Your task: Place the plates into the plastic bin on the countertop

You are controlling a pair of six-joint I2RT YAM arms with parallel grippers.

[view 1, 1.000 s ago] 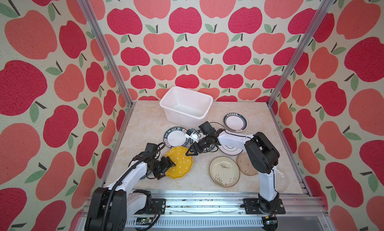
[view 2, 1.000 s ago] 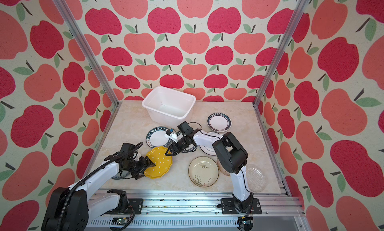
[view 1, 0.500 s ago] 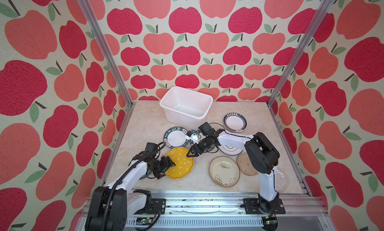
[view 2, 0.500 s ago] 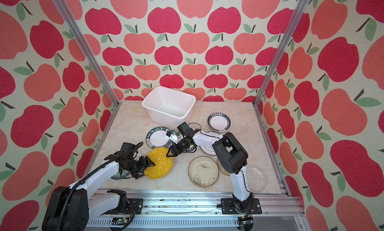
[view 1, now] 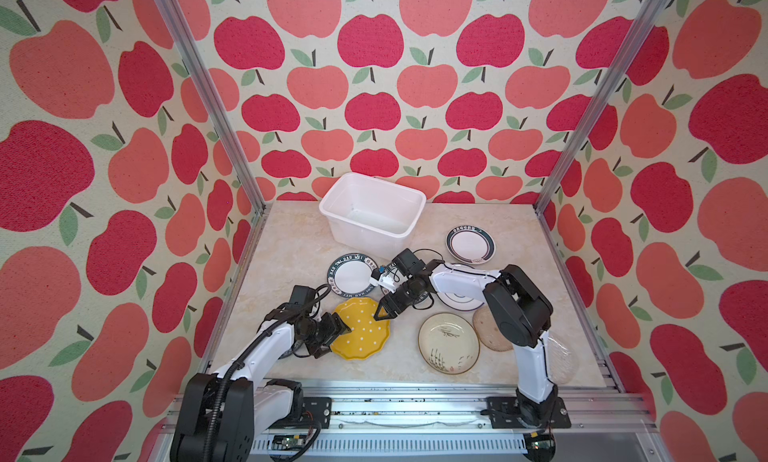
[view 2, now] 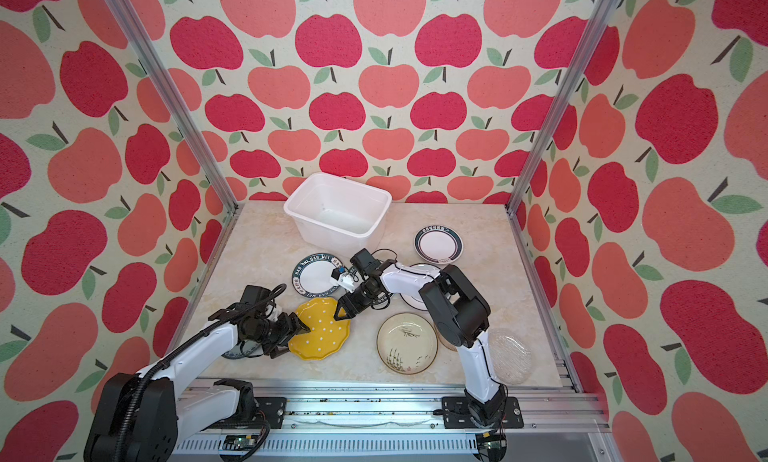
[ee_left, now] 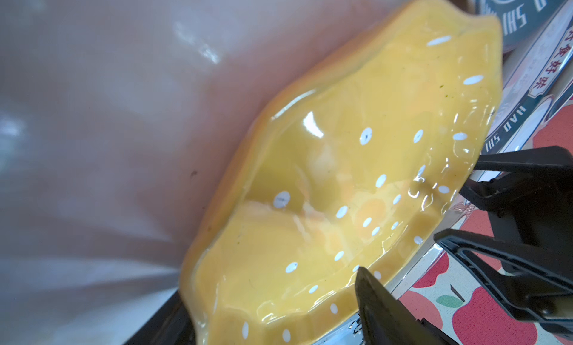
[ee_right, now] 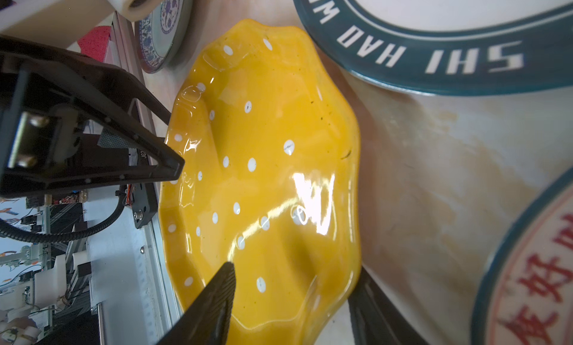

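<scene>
A yellow dotted scalloped plate (view 1: 360,329) (view 2: 320,329) lies on the countertop (view 1: 286,248) near the front. My left gripper (view 1: 334,340) (ee_left: 273,297) is open at its left rim, one finger over the plate and one below the edge. My right gripper (view 1: 380,314) (ee_right: 294,272) is open too and straddles the far right rim. The plastic bin (view 1: 365,240) (view 2: 332,240) stands empty at the back. More plates lie around: a green-lettered one (view 1: 351,274), a second by the right wall (view 1: 470,244) and a cream one with reeds (view 1: 448,343).
A white plate (view 1: 461,302) lies under my right forearm. An amber glass plate (view 1: 490,335) and a clear glass plate (view 1: 561,356) lie by the right arm's base. A blue-patterned plate (ee_right: 164,27) sits under my left arm. Aluminium rails frame the counter.
Both grippers stay at the yellow plate's rim with hardly any movement. The left jaws have narrowed very slightly.
</scene>
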